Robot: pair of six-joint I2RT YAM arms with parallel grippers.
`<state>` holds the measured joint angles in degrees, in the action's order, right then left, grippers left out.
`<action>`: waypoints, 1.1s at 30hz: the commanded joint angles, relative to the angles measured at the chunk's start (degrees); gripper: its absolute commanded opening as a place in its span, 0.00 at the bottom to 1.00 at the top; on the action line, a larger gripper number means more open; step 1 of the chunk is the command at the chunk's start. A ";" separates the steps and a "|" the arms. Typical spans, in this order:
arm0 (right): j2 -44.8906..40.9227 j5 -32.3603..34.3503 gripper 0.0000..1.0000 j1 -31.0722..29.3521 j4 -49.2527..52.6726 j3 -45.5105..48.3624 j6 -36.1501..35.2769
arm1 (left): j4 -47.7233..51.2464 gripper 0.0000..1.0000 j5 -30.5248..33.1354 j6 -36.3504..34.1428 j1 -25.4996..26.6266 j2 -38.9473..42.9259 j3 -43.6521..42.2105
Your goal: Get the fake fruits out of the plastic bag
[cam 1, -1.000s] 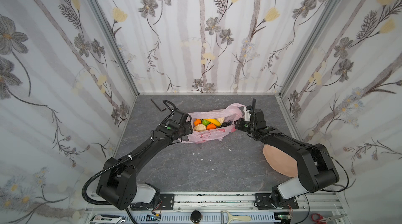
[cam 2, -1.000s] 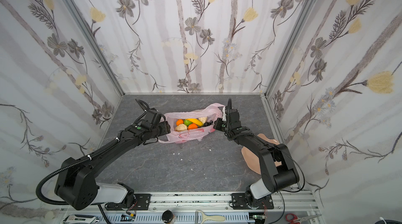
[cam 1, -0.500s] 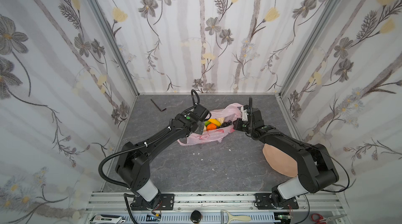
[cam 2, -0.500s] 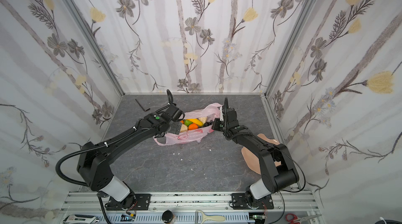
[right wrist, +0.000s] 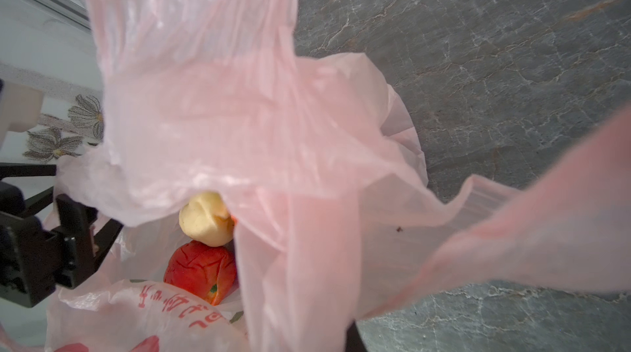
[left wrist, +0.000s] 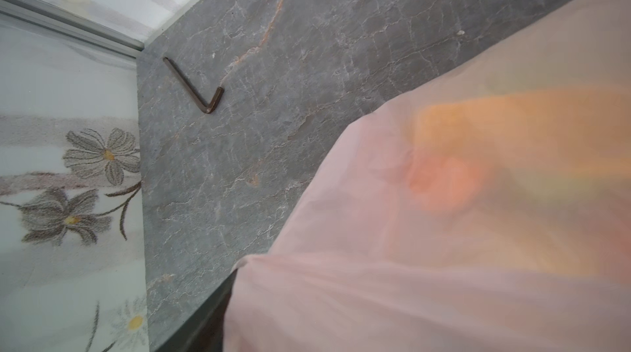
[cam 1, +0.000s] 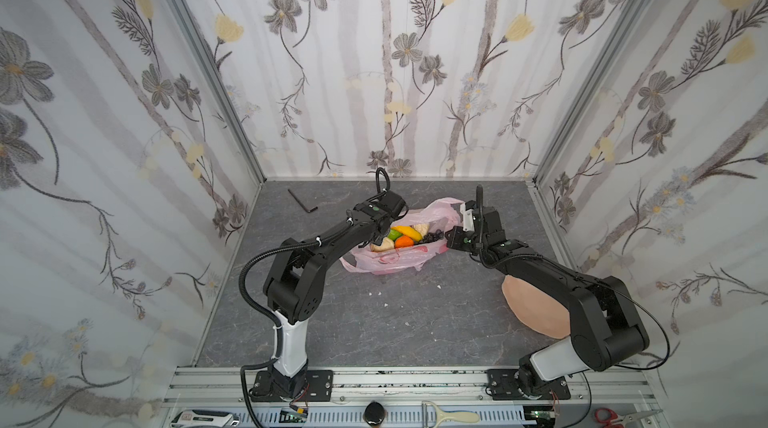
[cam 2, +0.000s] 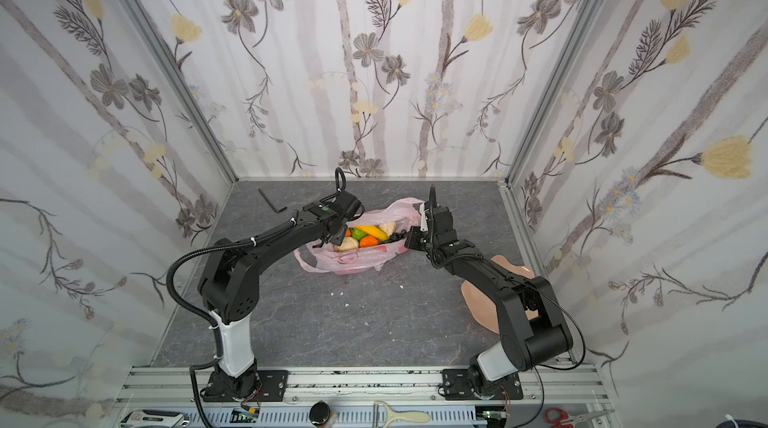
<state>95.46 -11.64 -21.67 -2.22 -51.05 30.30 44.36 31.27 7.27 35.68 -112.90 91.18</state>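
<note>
Two arms met over the bag (cam 1: 390, 262), far back on the table (cam 1: 374, 322): the left gripper (cam 1: 376, 235), beside it a second earlier, had reached its mouth, jaws hidden by film; the fruits (cam 1: 401, 234) lay inside, none out yet; the right gripper (cam 1: 451, 237) was clamped on the rim.

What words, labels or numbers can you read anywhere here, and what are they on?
Bag: red print of characters, creased and seen at an angle in the right wrist view; not readable.
The same print in a top view: too small to read.
Tool at the near edge: a small label patch, too small to read.
No other text shows, so nothing can be quoted.
</note>
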 commanded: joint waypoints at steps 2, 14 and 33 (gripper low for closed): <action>-0.63 -0.18 0.04 0.07 -0.68 0.42 -1.34 | -1.82 0.59 -1.72 1.06 -2.55 -3.75 3.05; 0.13 -2.41 0.00 6.03 1.01 0.94 -4.07 | -16.82 0.00 -34.22 13.68 -21.68 8.30 -11.82; -6.05 14.95 0.81 -1.73 15.69 -6.13 -14.15 | -15.98 0.00 -32.33 8.85 -16.19 5.17 -5.26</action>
<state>92.29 -5.65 -21.43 8.12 -54.87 22.09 27.51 -4.05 17.98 18.87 -106.63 83.90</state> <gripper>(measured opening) 0.793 0.059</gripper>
